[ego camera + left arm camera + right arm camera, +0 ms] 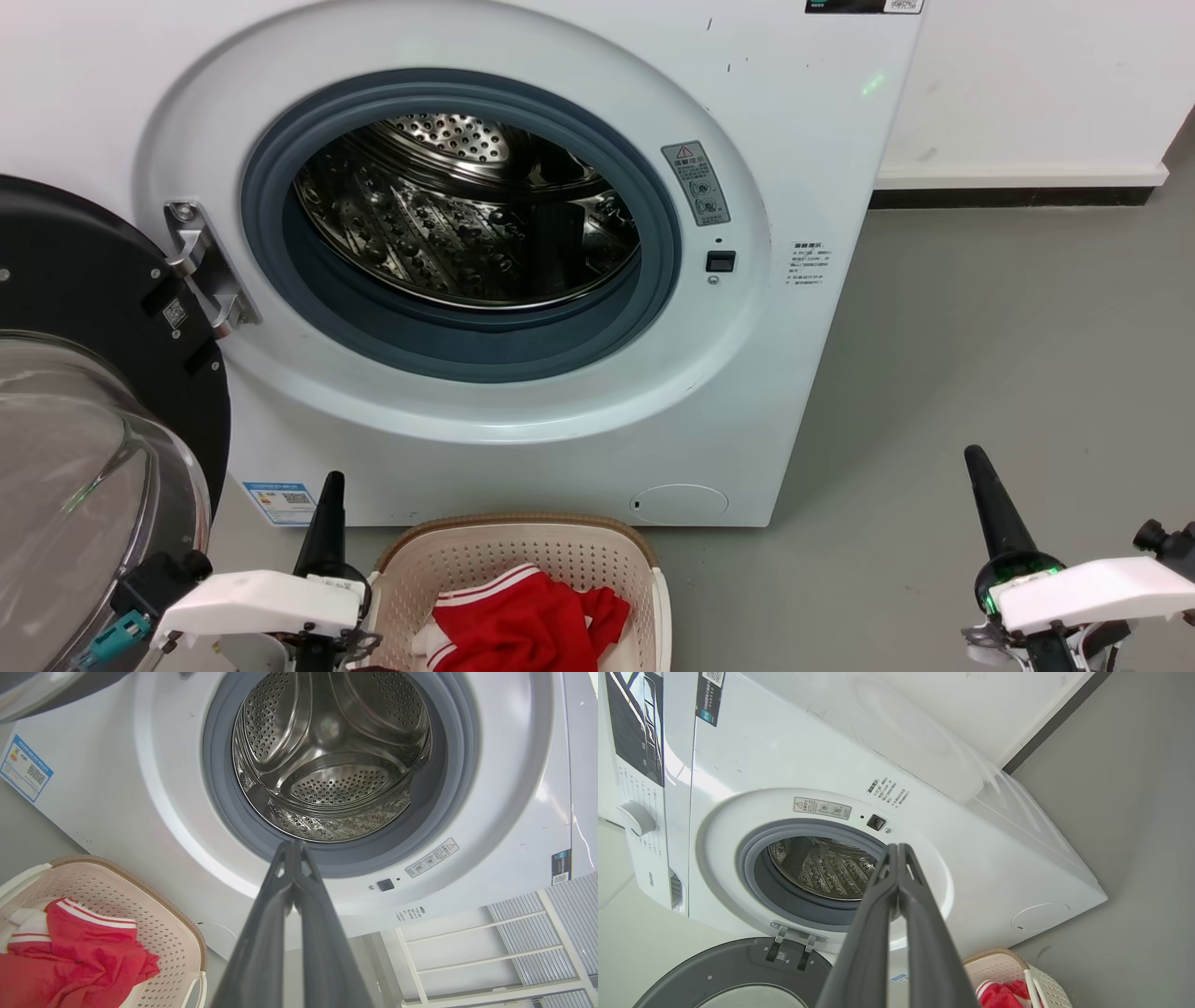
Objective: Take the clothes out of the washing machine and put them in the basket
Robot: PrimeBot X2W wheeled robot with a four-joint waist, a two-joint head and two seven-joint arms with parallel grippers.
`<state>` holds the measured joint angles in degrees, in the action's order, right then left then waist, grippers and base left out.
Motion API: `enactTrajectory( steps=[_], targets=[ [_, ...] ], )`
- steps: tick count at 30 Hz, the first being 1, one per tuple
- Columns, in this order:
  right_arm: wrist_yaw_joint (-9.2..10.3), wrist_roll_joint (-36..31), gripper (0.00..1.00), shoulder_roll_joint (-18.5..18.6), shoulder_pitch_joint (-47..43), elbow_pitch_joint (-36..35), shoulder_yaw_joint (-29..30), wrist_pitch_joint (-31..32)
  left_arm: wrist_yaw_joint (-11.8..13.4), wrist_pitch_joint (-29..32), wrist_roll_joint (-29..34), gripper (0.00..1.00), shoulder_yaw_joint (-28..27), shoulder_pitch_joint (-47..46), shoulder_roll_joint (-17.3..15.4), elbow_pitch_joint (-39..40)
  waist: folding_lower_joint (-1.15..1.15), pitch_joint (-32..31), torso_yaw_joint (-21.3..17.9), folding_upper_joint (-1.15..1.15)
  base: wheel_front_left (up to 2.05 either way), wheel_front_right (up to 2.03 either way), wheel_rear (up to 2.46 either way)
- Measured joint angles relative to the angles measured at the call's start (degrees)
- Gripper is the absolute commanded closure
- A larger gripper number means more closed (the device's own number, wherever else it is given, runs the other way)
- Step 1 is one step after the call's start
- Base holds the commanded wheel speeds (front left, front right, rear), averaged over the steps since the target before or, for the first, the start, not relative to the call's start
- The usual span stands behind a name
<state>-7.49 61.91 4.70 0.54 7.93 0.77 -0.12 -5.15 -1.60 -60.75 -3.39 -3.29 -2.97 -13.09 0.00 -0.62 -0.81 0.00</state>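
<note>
The white washing machine [803, 140] stands with its door [84, 392] swung open to the left, and its steel drum [467, 215] holds no fabric that I can see. On the floor in front of it, the cream basket [523, 551] holds the red clothes [532, 625] with white stripes. My left gripper [331, 485] is shut, hanging just left of the basket. My right gripper [976, 462] is shut too, over bare floor to the right. In the left wrist view the basket [154, 924] and clothes [84, 961] lie at lower left, the left gripper [293, 845] pointing at the drum [327, 756].
Grey floor [1008, 355] stretches to the right of the washer up to a white wall with a dark skirting. The bubble door juts out at the left, close to my left arm. A white metal rack [514, 947] appears in the left wrist view.
</note>
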Motion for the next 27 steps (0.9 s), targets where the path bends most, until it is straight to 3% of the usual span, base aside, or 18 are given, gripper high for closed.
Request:
enactTrajectory(
  steps=[27],
  targets=[
    [0.0, 15.9, 1.0, 0.0, 2.5, 2.9, 1.5, 2.2, -1.2, 4.0, -15.6, 1.0, -1.5, -1.5, 0.0, -0.4, 0.0, 0.3, 0.3, 0.0, 0.0, 0.0, 0.0]
  ],
)
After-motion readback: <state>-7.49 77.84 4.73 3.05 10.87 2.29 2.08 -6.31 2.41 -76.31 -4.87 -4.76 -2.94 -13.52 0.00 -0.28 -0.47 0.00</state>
